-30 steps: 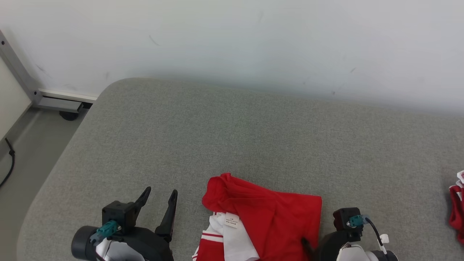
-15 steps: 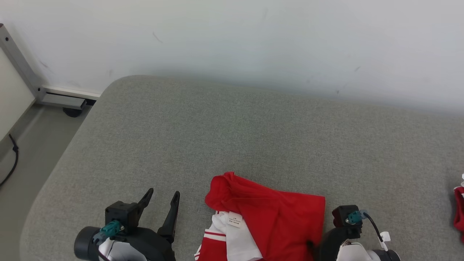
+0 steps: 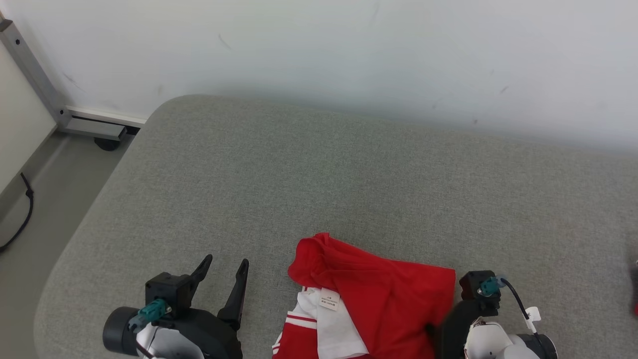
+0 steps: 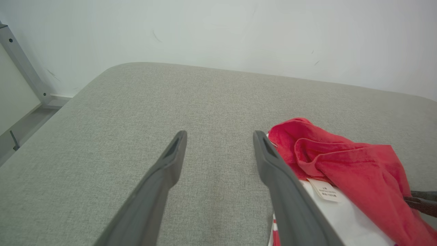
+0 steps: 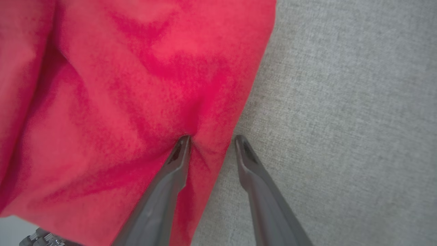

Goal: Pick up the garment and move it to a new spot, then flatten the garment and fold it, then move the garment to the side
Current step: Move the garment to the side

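Observation:
The garment (image 3: 384, 299) is a crumpled red piece with a white, red-striped part and a small label, lying at the near edge of the grey padded surface (image 3: 319, 174). To its left, my left gripper (image 3: 225, 261) hovers open with nothing between its fingers; in the left wrist view the left gripper (image 4: 220, 135) has the garment (image 4: 358, 171) just right of its right finger. My right gripper (image 5: 212, 138) straddles the right edge of the garment (image 5: 119, 85). Its left finger presses a crease into the red cloth, its right finger is over bare grey fabric, and a gap still shows.
The grey surface ends in a rounded corner at the far left, with floor (image 3: 30, 249) and a black cable (image 3: 25, 209) below it. A metal frame leg (image 3: 35, 75) stands at the upper left. A white wall (image 3: 349, 50) runs behind.
The head camera has shifted, sliding the whole picture. My right gripper's jaws have narrowed over the garment's right edge. The left gripper stays open in the same place beside the garment.

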